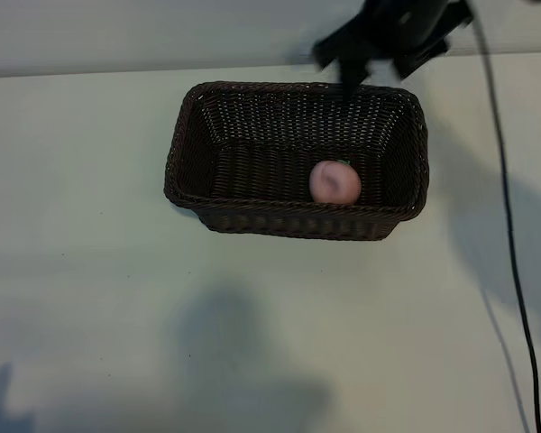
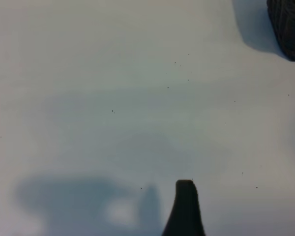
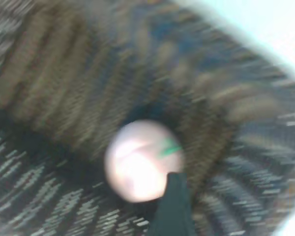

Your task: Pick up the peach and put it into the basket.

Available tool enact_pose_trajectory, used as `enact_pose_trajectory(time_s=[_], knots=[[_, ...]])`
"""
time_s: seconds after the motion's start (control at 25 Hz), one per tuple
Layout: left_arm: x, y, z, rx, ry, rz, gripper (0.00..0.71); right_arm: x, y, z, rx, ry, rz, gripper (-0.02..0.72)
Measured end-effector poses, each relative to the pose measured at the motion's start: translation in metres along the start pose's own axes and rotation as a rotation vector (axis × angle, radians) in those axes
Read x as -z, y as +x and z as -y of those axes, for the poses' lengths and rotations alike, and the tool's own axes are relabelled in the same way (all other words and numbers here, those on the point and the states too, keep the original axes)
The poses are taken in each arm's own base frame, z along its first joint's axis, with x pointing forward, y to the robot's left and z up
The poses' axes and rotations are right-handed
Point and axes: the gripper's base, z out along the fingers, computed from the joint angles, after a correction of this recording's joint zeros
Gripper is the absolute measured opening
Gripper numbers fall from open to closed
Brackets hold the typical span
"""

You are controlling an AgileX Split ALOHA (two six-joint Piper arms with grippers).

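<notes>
The right gripper (image 1: 371, 65) hung above the far rim of the basket (image 1: 198, 135), toward its right end, a black and blurred shape against the pale table (image 1: 81, 298). Its two dark fingers stood apart and held nothing; one finger (image 1: 350, 79) pointed down just over the woven edge. In the right wrist view a single black fingertip (image 3: 173, 206) showed in front of the peach (image 3: 137, 160), which lay free below it.

The peach (image 1: 334, 182) rested on the floor of the basket, right of the middle and close to the near wall. It was small, round and smooth, pale pink, with a tiny green bit on its far side. The basket was large and rectangular with rounded corners and sloped sides, made of dark brown wicker in an open, ribbed weave. It stood in the far middle part of the table.

A thin black cable (image 1: 509, 234) ran down the right side of the table, from the arm toward the near edge. The table surface was plain, matt and light, with soft grey shadows on it.

The left gripper (image 2: 185, 209) was parked off to the left, apart from the basket. Only one rounded black fingertip of it showed over bare table, so I could not tell from sight how wide it stood; it held nothing that I could see. A corner of the basket (image 2: 289, 27) showed far from it.
</notes>
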Motion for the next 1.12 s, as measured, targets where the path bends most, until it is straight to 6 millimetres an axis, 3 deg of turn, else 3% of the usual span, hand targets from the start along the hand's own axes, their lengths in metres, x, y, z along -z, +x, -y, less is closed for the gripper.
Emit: enact_pose_trajectory(time_s=[0.2,0.44,0.6,0.8,0.96,1.12], knots=[[0.0,0.0,0.0,0.0,0.0,0.0,0.59,0.006,0.002,0.082,-0.135,0.079,0.005,0.607],[0.0,0.0,0.0,0.0,0.0,0.0,0.59,0.025,0.029,0.197,-0.372,0.177,0.017,0.598],[0.0,0.0,0.0,0.0,0.0,0.0,0.59,0.036,0.051,0.246,-0.489,0.189,0.03,0.597],[0.0,0.0,0.0,0.0,0.0,0.0,0.59,0.044,0.071,0.275,-0.579,0.145,0.052,0.597],[0.0,0.0,0.0,0.0,0.0,0.0,0.59,0.039,0.085,0.268,-0.582,0.109,0.004,0.597],[0.0,0.0,0.0,0.0,0.0,0.0,0.59,0.054,0.095,0.254,-0.574,0.087,0.008,0.597]])
